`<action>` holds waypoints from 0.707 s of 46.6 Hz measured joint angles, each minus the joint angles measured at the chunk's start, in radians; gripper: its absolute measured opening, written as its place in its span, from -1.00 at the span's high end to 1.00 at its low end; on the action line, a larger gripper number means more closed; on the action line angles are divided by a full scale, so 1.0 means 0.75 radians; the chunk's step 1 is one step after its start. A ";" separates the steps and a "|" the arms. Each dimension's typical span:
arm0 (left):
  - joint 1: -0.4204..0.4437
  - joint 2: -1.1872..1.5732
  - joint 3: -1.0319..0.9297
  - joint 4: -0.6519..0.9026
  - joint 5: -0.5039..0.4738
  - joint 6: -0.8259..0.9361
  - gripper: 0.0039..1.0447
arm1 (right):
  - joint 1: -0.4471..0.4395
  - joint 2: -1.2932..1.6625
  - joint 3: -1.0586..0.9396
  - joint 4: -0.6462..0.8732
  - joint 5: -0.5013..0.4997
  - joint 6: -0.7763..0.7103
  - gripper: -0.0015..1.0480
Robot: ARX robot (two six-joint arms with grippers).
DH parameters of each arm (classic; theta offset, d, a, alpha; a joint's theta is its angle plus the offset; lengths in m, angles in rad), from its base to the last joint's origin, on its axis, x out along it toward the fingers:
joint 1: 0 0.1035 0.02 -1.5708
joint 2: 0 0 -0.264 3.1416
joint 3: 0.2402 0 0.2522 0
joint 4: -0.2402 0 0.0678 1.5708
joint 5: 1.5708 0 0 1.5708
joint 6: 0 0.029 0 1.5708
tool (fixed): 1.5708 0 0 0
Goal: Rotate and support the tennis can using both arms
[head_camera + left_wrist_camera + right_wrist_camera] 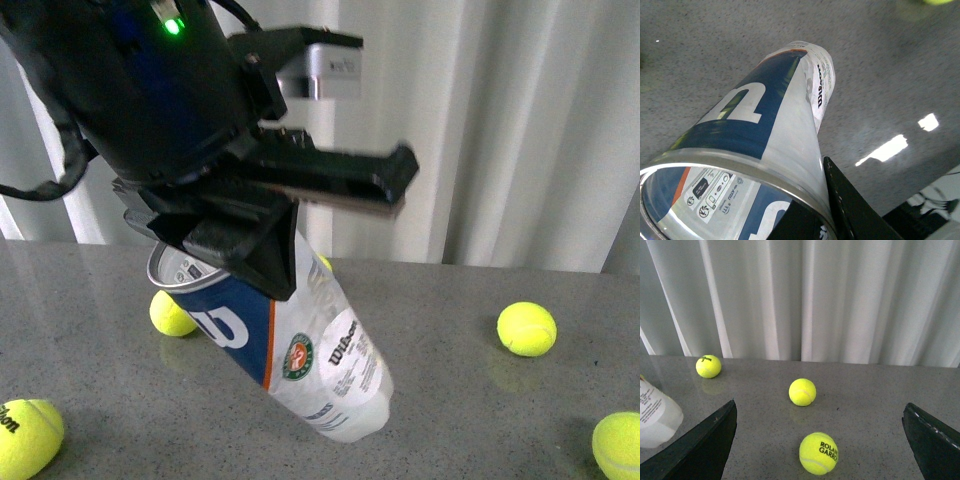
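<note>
The tennis can (300,345) is a clear tube with a navy, white and orange Wilson label. It leans over the grey table, its open metal rim up at the left and its closed end low at the right. My left gripper (250,255) comes down from the bulky black arm and is shut on the rim. In the left wrist view the left gripper (822,215) has one finger inside the tennis can (765,115) and one outside. My right gripper (820,407) is open and apart from the can, whose closed end (655,415) shows at that view's edge.
Yellow tennis balls lie loose on the table (480,400): one (527,328) to the right, one (172,313) by the can's rim, one (25,435) front left, one (620,445) front right. A ball (818,453) lies beyond the right fingers. A white curtain (500,120) hangs behind.
</note>
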 joint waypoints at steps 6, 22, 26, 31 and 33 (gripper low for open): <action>-0.052 0.107 0.028 0.007 -0.171 0.084 0.94 | 0.000 0.000 0.000 0.000 0.000 0.000 -0.87; -0.111 0.302 0.121 0.018 -0.284 0.156 0.94 | 0.000 0.000 0.000 0.000 0.000 0.000 -0.87; -0.113 0.325 0.143 0.020 -0.285 0.169 0.94 | 0.000 0.000 0.000 0.000 0.000 -0.001 -0.87; -0.117 0.338 0.158 0.033 -0.270 0.169 0.94 | 0.000 0.000 0.000 0.000 0.000 0.000 -0.87; -0.118 0.341 0.162 0.035 -0.259 0.168 0.94 | 0.000 0.000 0.000 0.000 0.000 0.000 -0.87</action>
